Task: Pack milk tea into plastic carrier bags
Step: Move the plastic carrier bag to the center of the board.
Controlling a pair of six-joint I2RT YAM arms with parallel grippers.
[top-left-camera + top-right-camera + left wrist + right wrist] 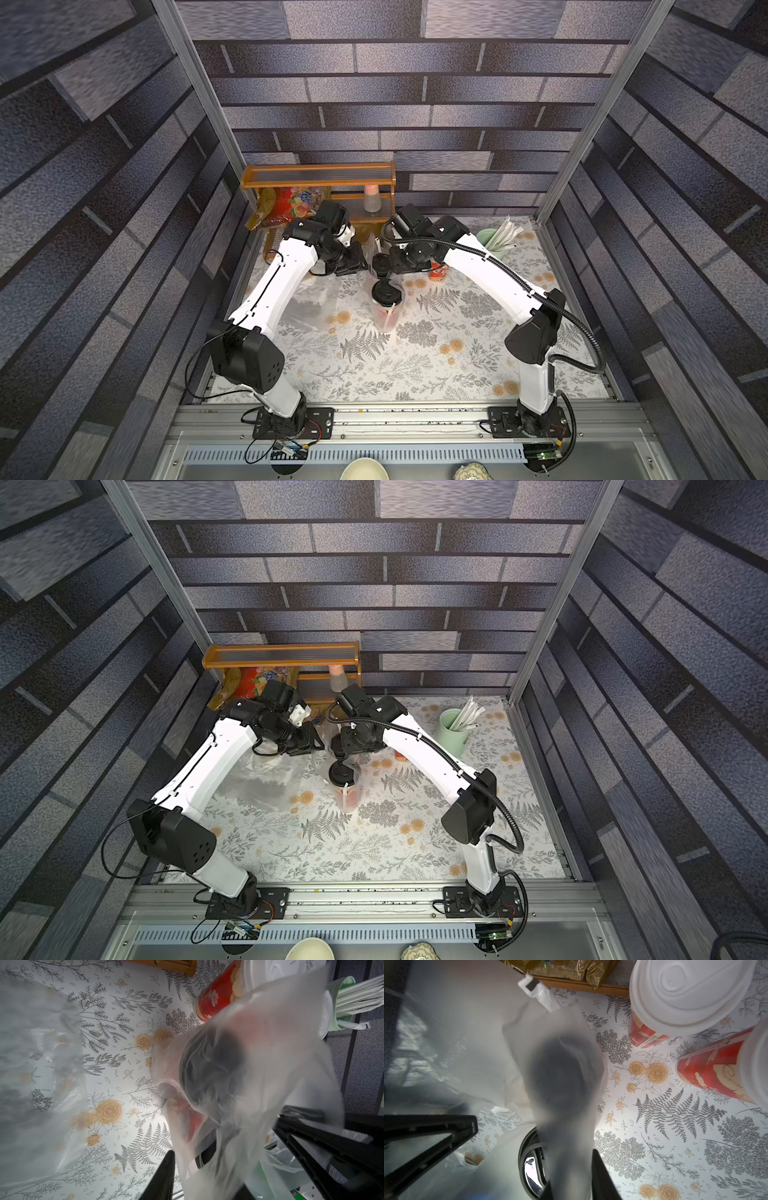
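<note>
Nose to nose over the milk tea: the left end effector (230, 1130) and the right end effector (534, 1136) hang above a plastic carrier bag (270, 1043). Each has its jaws apart, with the bag's thin film blurred in the gap between them.

Directly beneath, a black-lidded cup (386, 293) stands upright inside the bag, and its red side shows through the plastic. A second black lid (380, 264) sits just behind it, under the right wrist. The film veils it, so how far it sits in the bag cannot be told.

Close on the right end effector's outer side, a white-lidded cup (689, 991) and its twin (708, 1076) stand unbagged on the floral surface (415, 365).

On the left end effector's outer side, a spare carrier bag (309, 307) lies flat, partly under the left arm.

Beyond both, a wooden shelf (320, 176) stocked with foil snack packets (286, 203) closes off the far edge. A pale green cup of straws (492, 241) stands farther out, past the right arm.
</note>
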